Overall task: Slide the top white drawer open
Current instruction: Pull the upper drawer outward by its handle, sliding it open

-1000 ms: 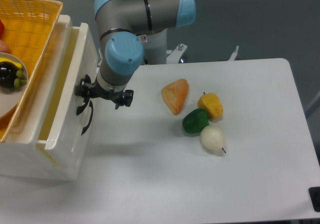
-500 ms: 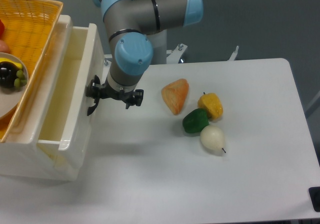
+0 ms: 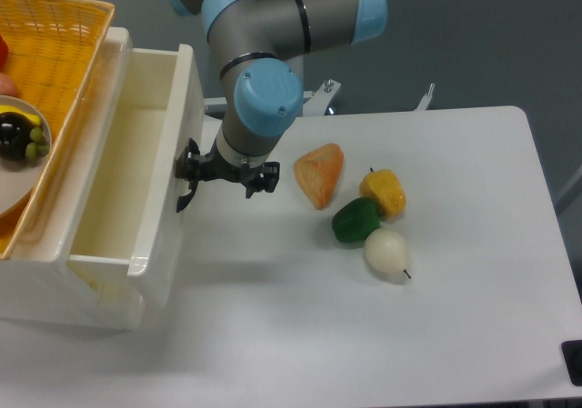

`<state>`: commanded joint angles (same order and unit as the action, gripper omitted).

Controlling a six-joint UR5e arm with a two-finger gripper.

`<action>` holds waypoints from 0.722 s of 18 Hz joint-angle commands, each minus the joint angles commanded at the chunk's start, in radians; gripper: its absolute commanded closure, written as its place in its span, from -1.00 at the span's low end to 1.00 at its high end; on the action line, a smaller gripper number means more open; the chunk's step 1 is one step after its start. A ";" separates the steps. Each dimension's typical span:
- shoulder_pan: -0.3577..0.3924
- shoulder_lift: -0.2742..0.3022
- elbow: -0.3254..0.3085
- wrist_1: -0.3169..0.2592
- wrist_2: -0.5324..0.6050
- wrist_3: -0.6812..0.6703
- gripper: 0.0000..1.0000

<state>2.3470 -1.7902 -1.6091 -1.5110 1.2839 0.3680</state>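
Mid-pull step; gripper (image 3: 193, 174) is hooking the black handle (image 3: 185, 193), its jaws wide open; top white drawer (image 3: 118, 185) at frame left is sitting well out; next: finishing travel, then releasing.

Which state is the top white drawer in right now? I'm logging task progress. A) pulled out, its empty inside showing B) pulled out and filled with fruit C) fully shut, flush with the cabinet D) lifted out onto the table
A: the top white drawer juts out from the cabinet with its bare cream inside exposed, and the gripper is at its black handle.
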 joint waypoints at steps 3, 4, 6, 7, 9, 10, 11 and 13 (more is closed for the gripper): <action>0.020 0.002 0.000 -0.018 0.000 0.026 -1.00; 0.021 0.000 0.000 -0.020 0.000 0.029 -1.00; 0.034 0.002 0.000 -0.021 0.000 0.034 -1.00; 0.035 0.002 0.000 -0.021 0.000 0.035 -1.00; 0.043 0.002 0.000 -0.021 0.000 0.045 -1.00; 0.045 0.000 0.000 -0.021 0.000 0.048 -1.00; 0.051 0.002 0.000 -0.023 0.000 0.051 -1.00; 0.057 0.002 0.000 -0.023 0.000 0.055 -1.00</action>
<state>2.4037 -1.7886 -1.6091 -1.5340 1.2839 0.4234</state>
